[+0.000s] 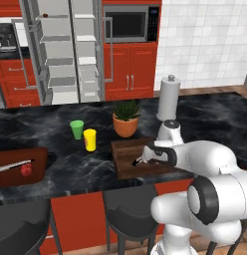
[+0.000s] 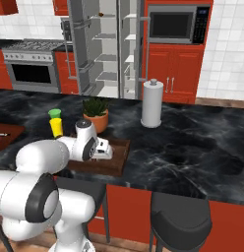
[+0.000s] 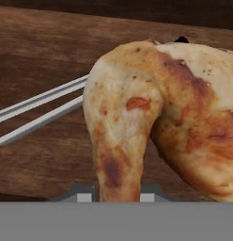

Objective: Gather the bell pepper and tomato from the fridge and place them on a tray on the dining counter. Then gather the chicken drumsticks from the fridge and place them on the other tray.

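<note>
My gripper is shut on a chicken drumstick, pale tan with brown patches, which hangs low over the other tray, dark brown with a raised rim. That tray lies on the dining counter in front of the arm, and the gripper reaches down into it; the hand hovers over the same tray. Two thin silver bars lie on the wood beside the drumstick. Far left, the reddish-brown tray holds the tomato. The bell pepper I cannot make out. The fridge stands open behind.
On the counter stand a potted plant, a green cup, a yellow cup and a paper towel roll. Dark stools sit under the near edge. Red cabinets and a microwave line the back wall.
</note>
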